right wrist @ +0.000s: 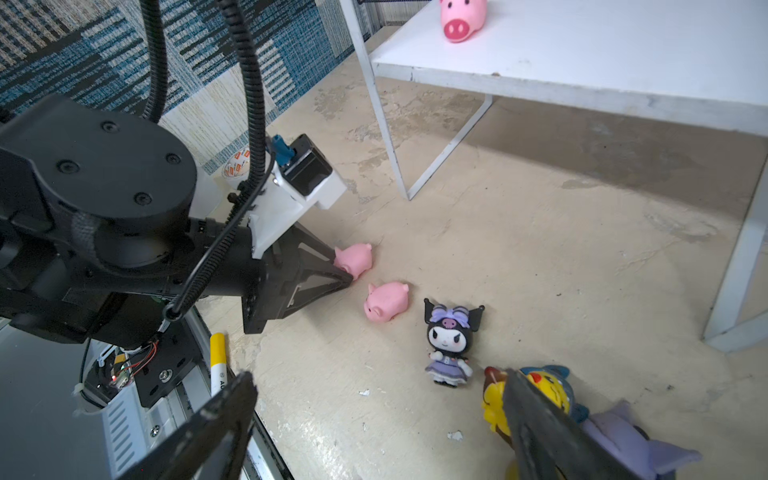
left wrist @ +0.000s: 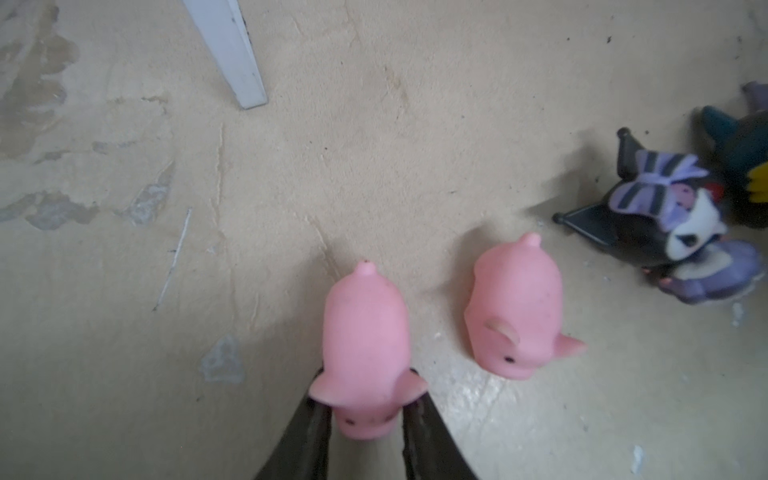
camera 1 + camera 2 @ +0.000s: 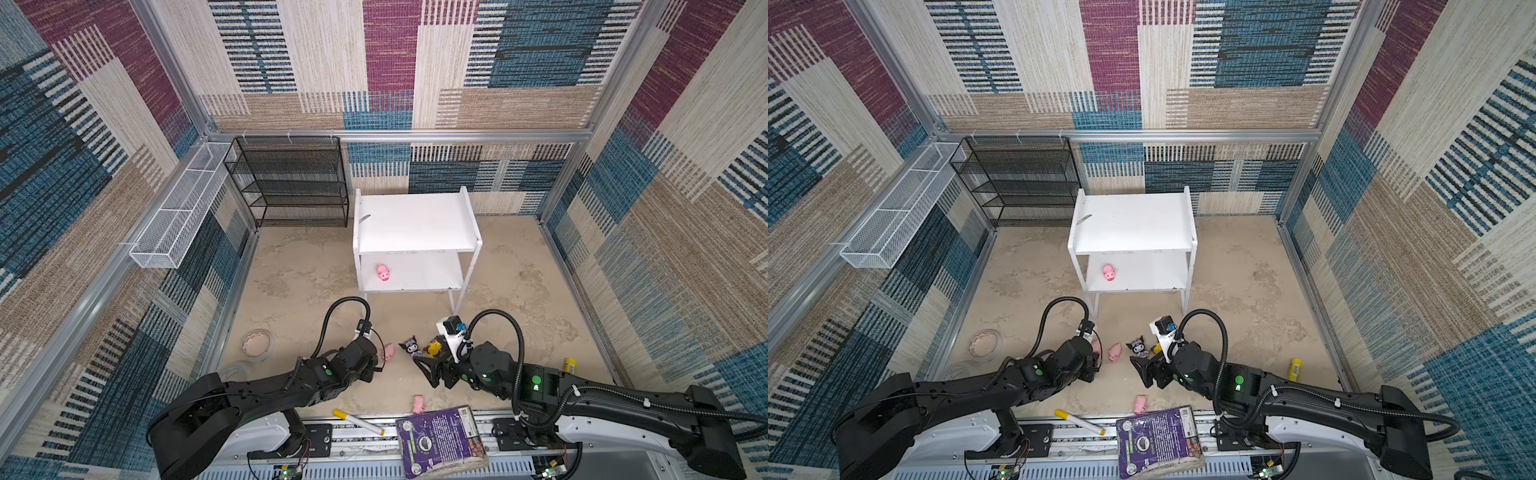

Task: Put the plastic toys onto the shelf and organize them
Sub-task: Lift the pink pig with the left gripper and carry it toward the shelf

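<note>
My left gripper (image 2: 365,399) is shut on the head of a pink pig (image 2: 365,332) lying on the floor. A second pig (image 2: 515,307) lies just beside it, and the black-purple eared toy (image 1: 451,340) lies a little further right. My right gripper (image 1: 374,419) hangs open over the floor. One of its fingers is next to the yellow blue-hooded toy (image 1: 544,386) and the lilac toy (image 1: 636,440). A third pig (image 3: 418,404) lies near the front rail. Another pig (image 3: 383,272) sits on the lower board of the white shelf (image 3: 415,220).
A yellow-capped marker (image 3: 358,422) and a purple book (image 3: 440,440) lie at the front edge. A tape roll (image 3: 257,344) sits at the left and a small yellow object (image 3: 570,365) at the right. The black wire rack (image 3: 291,183) and white wire basket (image 3: 178,212) stand at the back left.
</note>
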Motion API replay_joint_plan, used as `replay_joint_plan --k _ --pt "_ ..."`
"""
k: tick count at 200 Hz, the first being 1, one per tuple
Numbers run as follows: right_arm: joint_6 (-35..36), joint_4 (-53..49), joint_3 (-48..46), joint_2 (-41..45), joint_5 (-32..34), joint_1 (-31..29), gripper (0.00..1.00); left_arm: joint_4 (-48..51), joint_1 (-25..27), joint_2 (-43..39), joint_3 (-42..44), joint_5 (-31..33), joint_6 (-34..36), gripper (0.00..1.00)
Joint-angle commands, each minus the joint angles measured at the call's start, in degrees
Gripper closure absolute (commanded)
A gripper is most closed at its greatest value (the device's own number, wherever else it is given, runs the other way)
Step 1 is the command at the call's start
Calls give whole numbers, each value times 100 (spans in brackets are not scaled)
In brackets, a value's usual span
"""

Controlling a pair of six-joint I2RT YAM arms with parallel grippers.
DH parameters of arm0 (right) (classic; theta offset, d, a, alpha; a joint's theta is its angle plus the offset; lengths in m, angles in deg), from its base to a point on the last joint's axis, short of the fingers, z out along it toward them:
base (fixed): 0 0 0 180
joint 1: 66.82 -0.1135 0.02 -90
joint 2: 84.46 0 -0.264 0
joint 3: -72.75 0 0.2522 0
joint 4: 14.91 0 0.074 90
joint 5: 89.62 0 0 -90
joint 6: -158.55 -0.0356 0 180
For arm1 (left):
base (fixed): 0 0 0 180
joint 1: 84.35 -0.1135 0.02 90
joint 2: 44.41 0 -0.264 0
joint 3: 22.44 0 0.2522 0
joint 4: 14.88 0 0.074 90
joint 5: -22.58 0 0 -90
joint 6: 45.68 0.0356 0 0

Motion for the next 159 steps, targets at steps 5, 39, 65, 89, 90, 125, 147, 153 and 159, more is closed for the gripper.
replay_joint_plan --k 5,39,65,89,90,125,147,153,159 --pt "35 -80 34 101 189 0 6 51 2 -210 50 -132 68 71" --pt "30 -94 36 211 254 -1 6 205 56 -807 156 -290 -33 74" --pt "53 -87 37 262 320 -1 6 417 219 -1404 182 -317 -93 75" --pt "106 -74 45 287 373 0 6 642 446 -1717 -7 -290 -29 74" --pt "108 -74 45 287 371 0 6 652 451 -1719 -23 -287 -25 74" --pt "-11 -257 61 380 748 -5 7 818 795 -1555 -624 -182 30 74" --pt "-171 -437 21 578 974 0 7 831 924 -1319 -1034 -118 33 75" --pt "-193 -473 2 641 993 0 7 810 945 -1270 -1146 -106 41 75" --pt "-218 -515 -18 703 1011 -7 7 805 964 -1212 -1255 -55 56 75"
